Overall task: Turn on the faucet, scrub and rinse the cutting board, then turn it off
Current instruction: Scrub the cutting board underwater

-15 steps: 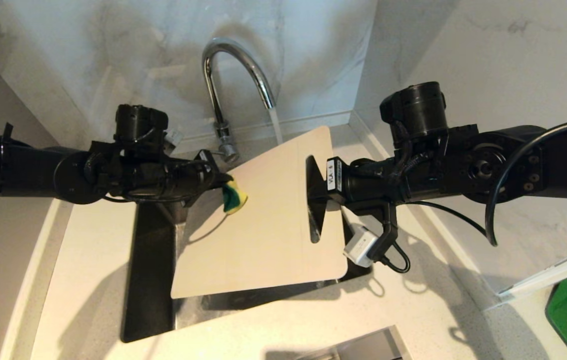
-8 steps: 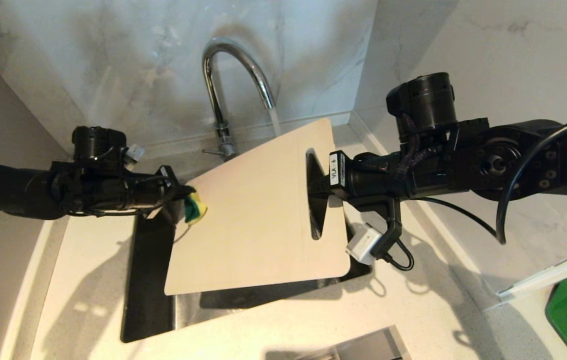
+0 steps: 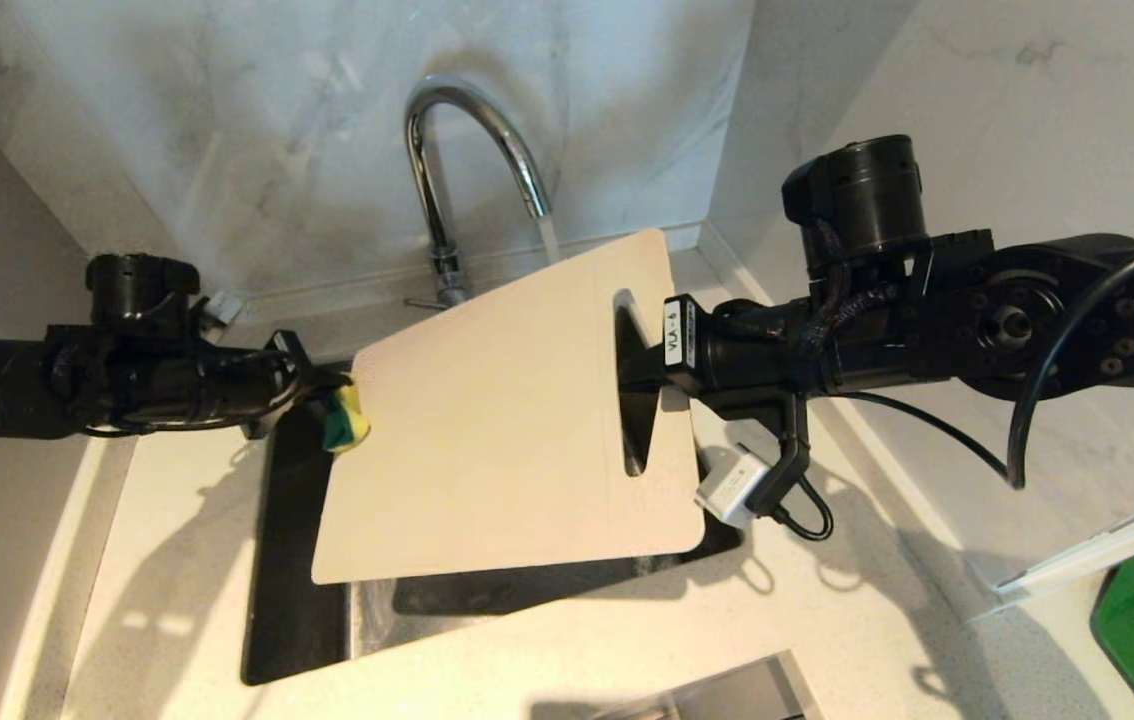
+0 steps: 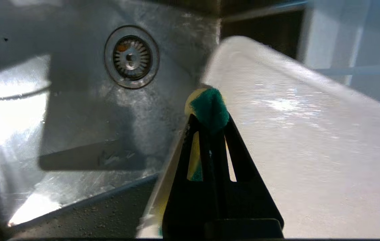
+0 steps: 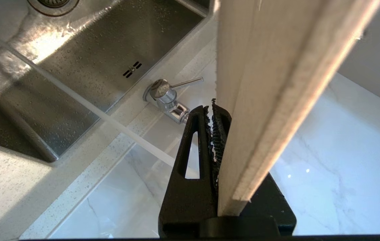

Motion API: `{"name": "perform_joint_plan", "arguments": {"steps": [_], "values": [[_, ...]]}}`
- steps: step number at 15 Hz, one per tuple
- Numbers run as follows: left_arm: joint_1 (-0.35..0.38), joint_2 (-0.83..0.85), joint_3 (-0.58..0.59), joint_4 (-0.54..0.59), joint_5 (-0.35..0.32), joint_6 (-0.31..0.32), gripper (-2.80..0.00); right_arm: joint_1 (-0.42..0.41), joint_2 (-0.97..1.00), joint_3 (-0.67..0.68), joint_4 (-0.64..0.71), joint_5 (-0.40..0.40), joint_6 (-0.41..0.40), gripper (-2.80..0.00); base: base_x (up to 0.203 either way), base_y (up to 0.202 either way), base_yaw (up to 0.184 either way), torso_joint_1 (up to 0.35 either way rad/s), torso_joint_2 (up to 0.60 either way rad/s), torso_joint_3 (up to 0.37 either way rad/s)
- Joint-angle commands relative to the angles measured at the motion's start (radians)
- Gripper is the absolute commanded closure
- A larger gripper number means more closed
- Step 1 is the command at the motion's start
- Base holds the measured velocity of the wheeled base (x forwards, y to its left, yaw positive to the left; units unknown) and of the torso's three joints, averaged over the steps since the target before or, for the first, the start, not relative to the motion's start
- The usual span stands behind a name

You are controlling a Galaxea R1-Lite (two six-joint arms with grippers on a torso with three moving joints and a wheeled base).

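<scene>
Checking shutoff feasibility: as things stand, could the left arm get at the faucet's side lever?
Probably yes: the lever sits uncovered behind the left gripper, with the cutting board off to the side. But that gripper is shut on the sponge.

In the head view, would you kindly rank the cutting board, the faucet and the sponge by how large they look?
1. Cutting board, largest by far.
2. Faucet.
3. Sponge, smallest, though partly hidden by the left pincer.

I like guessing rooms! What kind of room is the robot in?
Probably a kitchen: a chrome faucet runs water over a steel sink, and a cutting board is held above it beside a speckled countertop.
</scene>
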Motion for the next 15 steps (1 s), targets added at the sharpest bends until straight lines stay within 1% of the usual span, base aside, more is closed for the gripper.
{"name": "perform_joint_plan", "arguments": {"steps": [1, 3, 5, 8, 9, 10, 12, 13, 15], "values": [[-0.047, -0.075, 0.009, 0.001, -0.003, -0.013, 0.00, 0.000, 0.010, -0.002, 0.002, 0.002, -0.015, 0.00, 0.000, 0.000, 0.000, 0.000, 0.00, 0.000], [-0.135, -0.129, 0.018, 0.014, 0.004, -0.022, 0.00, 0.000, 0.007, -0.002, 0.002, 0.002, -0.014, 0.00, 0.000, 0.000, 0.000, 0.000, 0.00, 0.000], [-0.254, -0.156, 0.008, 0.024, 0.028, -0.028, 0.00, 0.000, 0.007, -0.003, 0.002, 0.002, -0.014, 0.00, 0.000, 0.000, 0.000, 0.000, 0.00, 0.000], [-0.458, -0.166, -0.021, 0.041, 0.139, -0.031, 0.00, 0.000, 0.015, 0.000, 0.001, 0.001, -0.014, 0.00, 0.000, 0.000, 0.000, 0.000, 0.00, 0.000], [-0.512, -0.162, -0.042, 0.050, 0.170, -0.032, 0.00, 0.000, 0.016, 0.000, 0.000, 0.002, -0.014, 0.00, 0.000, 0.000, 0.000, 0.000, 0.00, 0.000], [-0.552, -0.153, -0.088, 0.075, 0.196, -0.031, 0.00, 0.000, 0.019, 0.000, -0.001, 0.000, -0.014, 0.00, 0.000, 0.000, 0.000, 0.000, 0.00, 0.000], [-0.604, -0.123, -0.173, 0.138, 0.222, -0.032, 0.00, 0.000, 0.018, 0.002, 0.001, 0.001, -0.014, 0.00, 0.000, 0.000, 0.000, 0.000, 0.00, 0.000], [-0.618, -0.109, -0.197, 0.152, 0.227, -0.033, 0.00, 0.000, 0.013, 0.012, -0.001, 0.001, -0.014, 0.00, 0.000, 0.000, 0.000, 0.000, 0.00, 0.000], [-0.618, -0.102, -0.189, 0.155, 0.228, -0.039, 0.00, 0.000, 0.004, 0.021, -0.001, 0.001, -0.014, 0.00, 0.000, 0.000, 0.000, 0.000, 0.00, 0.000]]}}
